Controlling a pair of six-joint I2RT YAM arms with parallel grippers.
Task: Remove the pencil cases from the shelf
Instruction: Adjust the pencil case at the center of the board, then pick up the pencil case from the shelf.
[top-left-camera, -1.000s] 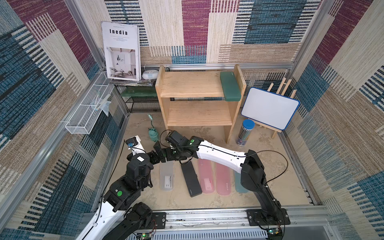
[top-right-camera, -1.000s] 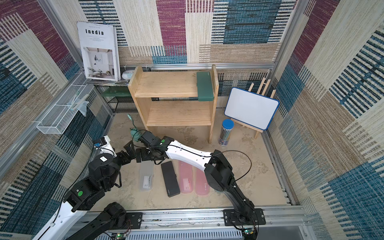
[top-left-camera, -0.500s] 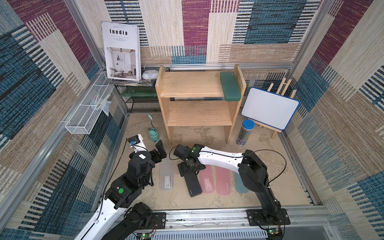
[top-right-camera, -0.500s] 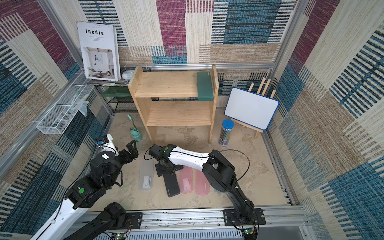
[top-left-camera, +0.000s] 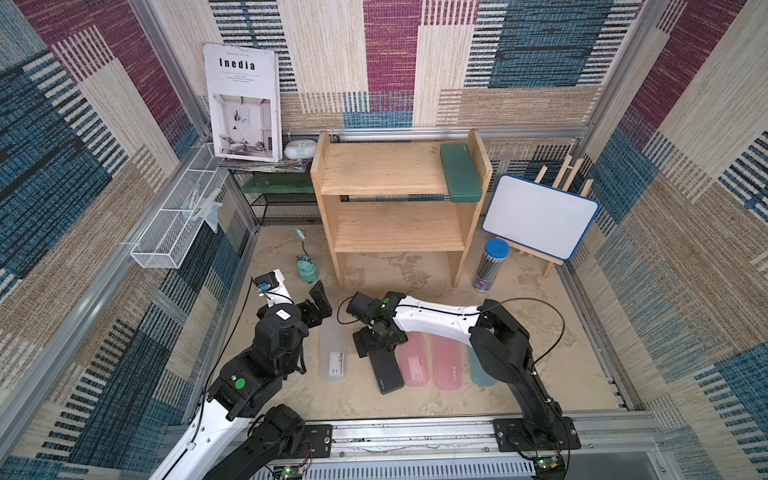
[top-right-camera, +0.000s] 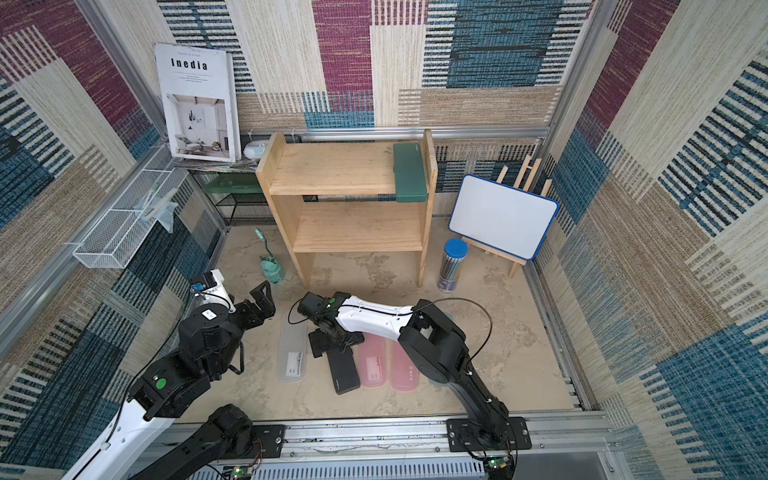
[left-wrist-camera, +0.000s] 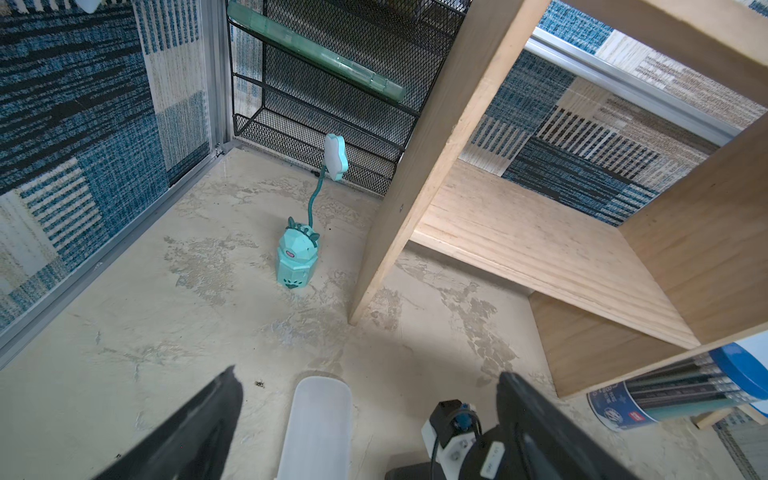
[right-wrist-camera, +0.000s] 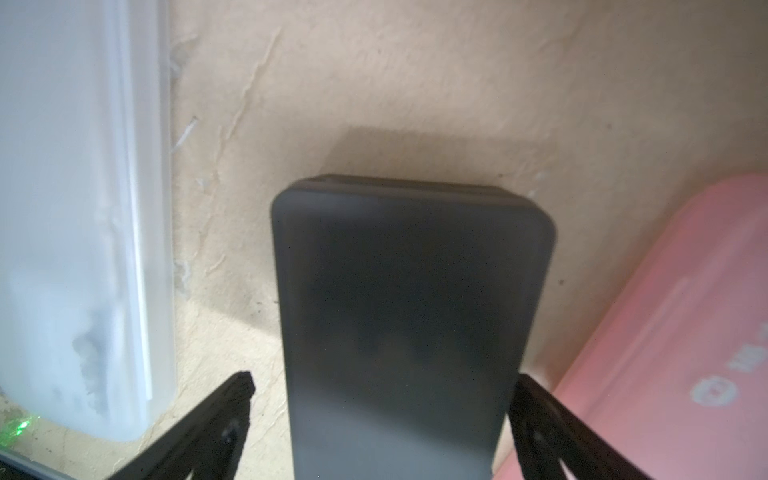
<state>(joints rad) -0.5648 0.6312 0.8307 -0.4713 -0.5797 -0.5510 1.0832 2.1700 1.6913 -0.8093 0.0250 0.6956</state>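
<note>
Five pencil cases (top-left-camera: 446, 361) lay down, the green case (top-left-camera: 460, 172) sat at the shelf's (top-left-camera: 382, 168) three o'clock, and the left gripper (top-left-camera: 320, 302) and right gripper (top-left-camera: 380, 345) gaped empty.

Colours we saw around the pale natural-wood shelf (top-left-camera: 386, 170)

We noted a dark green case (top-left-camera: 460, 174) at its top right. On the mottled beige floor (top-left-camera: 395, 266), left to right, lay a frosted white case (top-left-camera: 333, 353), a dark grey case (top-left-camera: 387, 374), two pink cases (top-left-camera: 413, 363) and a teal case (top-left-camera: 480, 377). The walls (top-left-camera: 390, 50) were woven patches of maroon, blue and cream stripes. The whiteboard (top-left-camera: 540, 216) was white with a blue rim, the cylinder (top-left-camera: 492, 262) had a blue lid, and the lamp (top-left-camera: 306, 270) was mint.
</note>
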